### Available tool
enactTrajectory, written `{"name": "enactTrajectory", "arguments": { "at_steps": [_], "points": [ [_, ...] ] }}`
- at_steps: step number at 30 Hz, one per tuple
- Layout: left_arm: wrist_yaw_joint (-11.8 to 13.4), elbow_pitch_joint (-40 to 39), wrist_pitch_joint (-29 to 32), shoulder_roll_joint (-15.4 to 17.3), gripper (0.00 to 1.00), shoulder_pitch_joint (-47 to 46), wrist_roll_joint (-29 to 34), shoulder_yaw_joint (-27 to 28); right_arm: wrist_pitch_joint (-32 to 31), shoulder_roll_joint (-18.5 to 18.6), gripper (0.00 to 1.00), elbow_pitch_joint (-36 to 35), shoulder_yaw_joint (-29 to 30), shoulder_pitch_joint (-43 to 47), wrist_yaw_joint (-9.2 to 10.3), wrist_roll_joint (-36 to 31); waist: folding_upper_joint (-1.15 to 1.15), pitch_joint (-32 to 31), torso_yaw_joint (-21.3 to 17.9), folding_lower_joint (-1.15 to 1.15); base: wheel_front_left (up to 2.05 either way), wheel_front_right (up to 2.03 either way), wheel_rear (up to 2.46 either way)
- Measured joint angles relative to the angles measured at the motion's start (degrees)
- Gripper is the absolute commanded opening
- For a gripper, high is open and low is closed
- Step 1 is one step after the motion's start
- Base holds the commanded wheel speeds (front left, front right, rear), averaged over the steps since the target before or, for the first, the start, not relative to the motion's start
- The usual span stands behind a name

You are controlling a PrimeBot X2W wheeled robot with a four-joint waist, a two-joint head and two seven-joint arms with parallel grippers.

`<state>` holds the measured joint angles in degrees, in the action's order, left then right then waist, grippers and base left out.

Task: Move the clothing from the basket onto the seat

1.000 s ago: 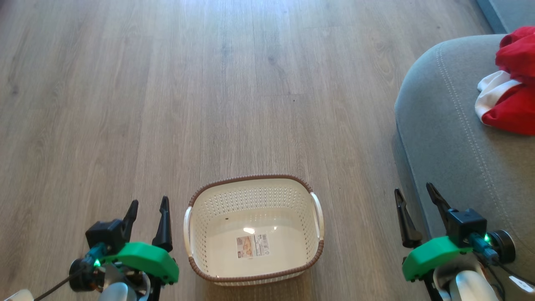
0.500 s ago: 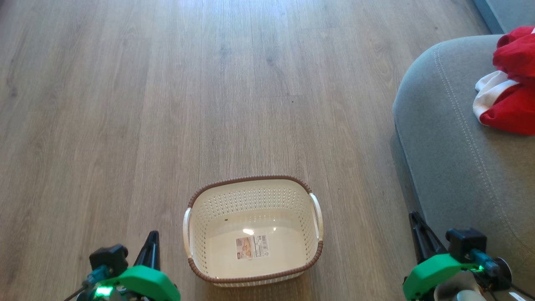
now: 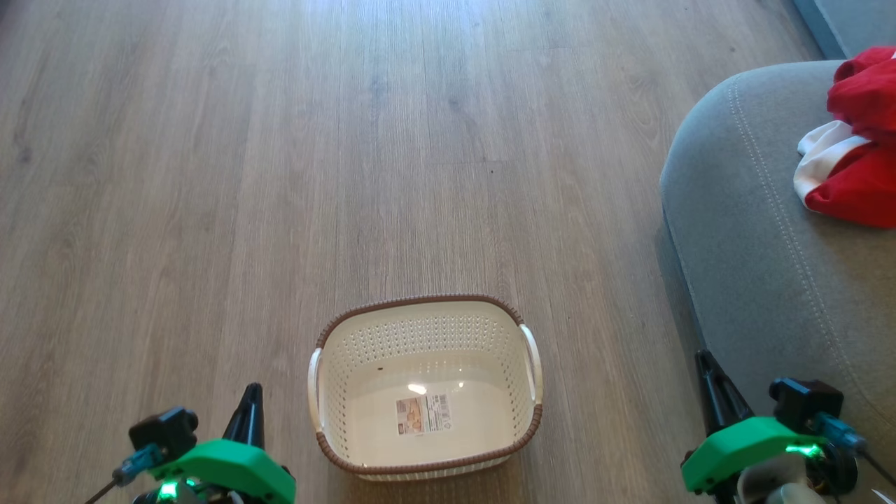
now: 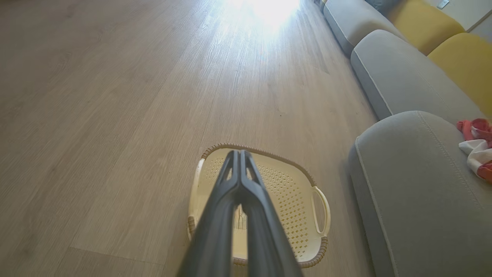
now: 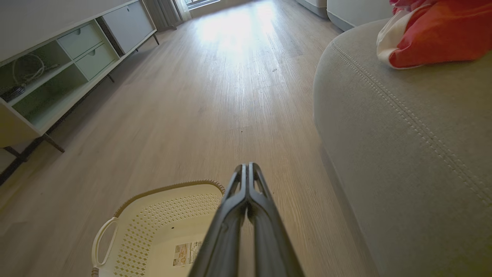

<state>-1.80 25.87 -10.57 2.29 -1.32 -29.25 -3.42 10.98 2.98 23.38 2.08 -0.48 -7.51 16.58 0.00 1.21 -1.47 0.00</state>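
Floor (image 3: 280, 175): pale wood planks under the basket.
Seat (image 3: 756, 231): grey stitched cushion stood right of the basket, apart from it.
Basket (image 3: 420, 334): sat upright on the floor, its bottom label showing.
Clothing (image 3: 857, 189): red and white bundle lay on the seat, perhaps more than one piece.
Left claw (image 4: 240, 154): fingers pressed together, gripping nothing, left of the basket.
Right claw (image 5: 246, 166): likewise closed and empty, between basket and seat.

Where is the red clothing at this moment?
In the head view the clothing lies at the far right, on the grey seat, apart from the empty basket on the floor.
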Motion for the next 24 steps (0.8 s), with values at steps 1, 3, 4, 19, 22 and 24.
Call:
{"name": "enactTrajectory", "arguments": {
  "at_steps": [1,3,4,19,22,24],
  "points": [
    [-0.1,-0.1,0.0,0.0,0.00,0.0,-0.6,0.0,-0.2,0.0,0.00,-0.1,0.0,0.0,0.00,0.7,0.00,0.0,0.0,0.00,0.00,0.00,0.00],
    [-0.1,-0.4,0.5,0.0,0.00,0.0,-1.8,0.2,-0.5,0.0,0.00,-0.1,0.1,0.0,0.00,2.2,0.00,0.0,0.0,0.00,0.00,0.00,0.00],
    [-0.1,-0.5,0.5,0.0,0.00,0.0,-2.4,0.2,-0.7,0.0,0.00,-0.2,0.2,0.0,0.00,2.9,0.00,0.0,0.1,0.00,0.00,0.00,0.00],
    [-0.6,-1.8,3.1,0.0,0.00,-0.1,-11.4,1.5,-3.3,0.0,0.00,-1.3,1.1,-0.1,0.00,13.7,0.00,-0.2,0.3,0.00,0.00,0.00,0.00],
    [-1.1,-2.1,3.5,0.0,0.00,-0.2,-13.1,1.7,-3.7,-0.1,0.00,-1.5,1.2,-0.1,0.00,15.8,0.00,-0.2,0.3,0.00,0.00,0.00,0.00],
    [-1.1,-2.4,4.0,0.0,0.00,-0.2,-14.4,1.8,-3.9,-0.1,0.00,-1.7,1.3,-0.1,0.00,17.3,0.00,-0.2,0.3,0.00,0.00,0.00,0.00]
  ]
}}
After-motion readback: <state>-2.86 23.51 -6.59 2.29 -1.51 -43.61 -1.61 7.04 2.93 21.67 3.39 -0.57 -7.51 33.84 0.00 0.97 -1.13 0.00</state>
